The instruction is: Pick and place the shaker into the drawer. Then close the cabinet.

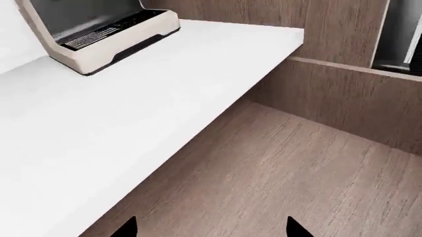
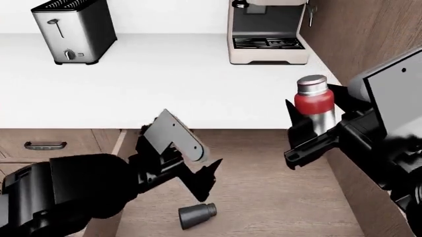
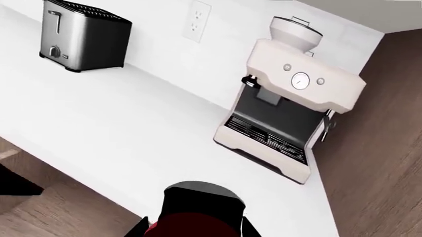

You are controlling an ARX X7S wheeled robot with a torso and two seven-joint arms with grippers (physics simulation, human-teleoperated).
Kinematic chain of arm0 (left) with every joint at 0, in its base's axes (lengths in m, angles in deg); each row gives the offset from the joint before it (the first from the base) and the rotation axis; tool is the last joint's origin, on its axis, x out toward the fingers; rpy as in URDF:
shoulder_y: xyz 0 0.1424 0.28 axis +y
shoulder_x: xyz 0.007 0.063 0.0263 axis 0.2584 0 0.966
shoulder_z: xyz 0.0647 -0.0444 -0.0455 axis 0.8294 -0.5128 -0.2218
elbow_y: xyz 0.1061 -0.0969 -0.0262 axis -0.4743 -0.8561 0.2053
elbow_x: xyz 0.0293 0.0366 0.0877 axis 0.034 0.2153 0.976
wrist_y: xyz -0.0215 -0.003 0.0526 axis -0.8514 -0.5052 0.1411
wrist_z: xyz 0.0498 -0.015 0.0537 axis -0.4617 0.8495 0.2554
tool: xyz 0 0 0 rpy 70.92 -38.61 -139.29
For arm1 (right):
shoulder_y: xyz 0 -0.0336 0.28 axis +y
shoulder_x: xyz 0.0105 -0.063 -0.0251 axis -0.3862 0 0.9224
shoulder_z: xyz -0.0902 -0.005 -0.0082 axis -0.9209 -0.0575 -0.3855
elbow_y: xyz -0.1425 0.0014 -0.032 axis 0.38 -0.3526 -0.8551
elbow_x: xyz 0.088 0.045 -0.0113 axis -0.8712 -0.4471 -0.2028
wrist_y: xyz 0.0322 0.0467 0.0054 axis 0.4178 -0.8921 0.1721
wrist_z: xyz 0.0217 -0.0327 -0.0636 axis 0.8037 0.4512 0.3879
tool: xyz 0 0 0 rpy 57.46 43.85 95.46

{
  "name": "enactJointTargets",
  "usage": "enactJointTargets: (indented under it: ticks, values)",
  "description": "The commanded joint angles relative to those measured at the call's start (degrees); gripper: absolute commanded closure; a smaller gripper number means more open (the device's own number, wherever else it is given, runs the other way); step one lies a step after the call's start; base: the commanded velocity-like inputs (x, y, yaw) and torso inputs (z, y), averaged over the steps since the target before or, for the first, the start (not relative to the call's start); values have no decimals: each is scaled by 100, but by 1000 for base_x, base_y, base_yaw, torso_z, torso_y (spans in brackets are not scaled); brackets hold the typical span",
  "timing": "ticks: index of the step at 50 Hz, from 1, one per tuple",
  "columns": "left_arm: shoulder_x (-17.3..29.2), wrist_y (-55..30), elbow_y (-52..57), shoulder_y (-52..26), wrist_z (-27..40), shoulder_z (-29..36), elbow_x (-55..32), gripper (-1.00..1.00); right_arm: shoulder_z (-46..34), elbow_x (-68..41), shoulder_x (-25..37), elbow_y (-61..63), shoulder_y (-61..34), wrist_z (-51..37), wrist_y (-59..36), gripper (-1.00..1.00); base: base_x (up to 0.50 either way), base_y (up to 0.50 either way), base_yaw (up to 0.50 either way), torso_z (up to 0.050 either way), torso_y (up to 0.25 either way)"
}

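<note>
The shaker [image 2: 314,102] stands upright in the right claw [image 2: 314,126], whose fingers are clamped on its red band, silvery cap uppermost; it is held in the air at the counter's [image 2: 165,79] front edge, above the open drawer [image 2: 277,182]; in the right wrist view only its cap and red band [image 3: 197,217] show between the dark fingers. Beyond the right claw on the counter stands the coffee machine [image 2: 267,34], and far off to its left the toaster [image 2: 72,29]. The left claw [image 2: 201,180] hangs low over the drawer with nothing in it, its jaws parted as the left wrist view's two separate fingertips [image 1: 125,228] show; just below it a dark grey cylinder [image 2: 196,215] lies on its side on the drawer's floor; a shut drawer front with a handle [image 2: 45,145] lies further left.
</note>
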Motion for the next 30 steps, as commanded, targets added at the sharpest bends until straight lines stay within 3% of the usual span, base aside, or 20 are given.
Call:
enactJointTargets:
  ticks: [1,15,30]
  values:
    - [498,-136,970,-691,464,-660,-710,-100,-384,501,-167,-23,438,501,-127,100,0,0,0,0,0]
    - [735,-77,1274,-825,750,-914,-972,-100,-1799,3208,-275,-600,1923,2209,803,100,0,0,0,0,0]
    - [855,249,1374,-586,1129,-1106,-1103,-100,-2721,4477,-740,-2235,2396,2912,1768,100,0,0,0,0,0]
